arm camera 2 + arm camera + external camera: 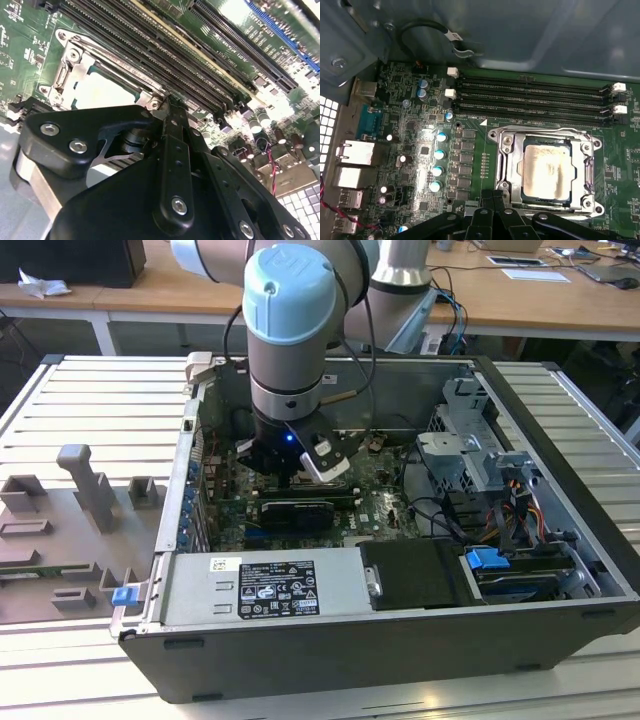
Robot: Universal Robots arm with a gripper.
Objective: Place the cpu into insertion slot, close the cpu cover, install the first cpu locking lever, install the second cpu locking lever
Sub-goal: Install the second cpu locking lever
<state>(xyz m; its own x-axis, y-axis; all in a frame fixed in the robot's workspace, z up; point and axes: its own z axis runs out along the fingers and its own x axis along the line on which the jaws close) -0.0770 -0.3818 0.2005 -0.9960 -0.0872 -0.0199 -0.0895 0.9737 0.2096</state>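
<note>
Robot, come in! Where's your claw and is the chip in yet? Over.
Gripper low over motherboard, at socket's edge. Cpu seated in insertion slot, cpu cover down around it. Memory slots alongside, nothing on socket.

the exterior view looks down at an angle from outside the open computer case (330, 640), far enough back to take in the whole case, the arm (290, 330) reaching into it and the ribbed surface (90, 400) around. the first wrist view faces almost straight down at the motherboard (410, 150) from close by. the second wrist view looks along the tool (170, 107) at a low slant, very near. both wrist views share the cpu (545, 167) (102, 90) in its socket and the black memory slots (530, 100) (150, 55) beside it.
</note>
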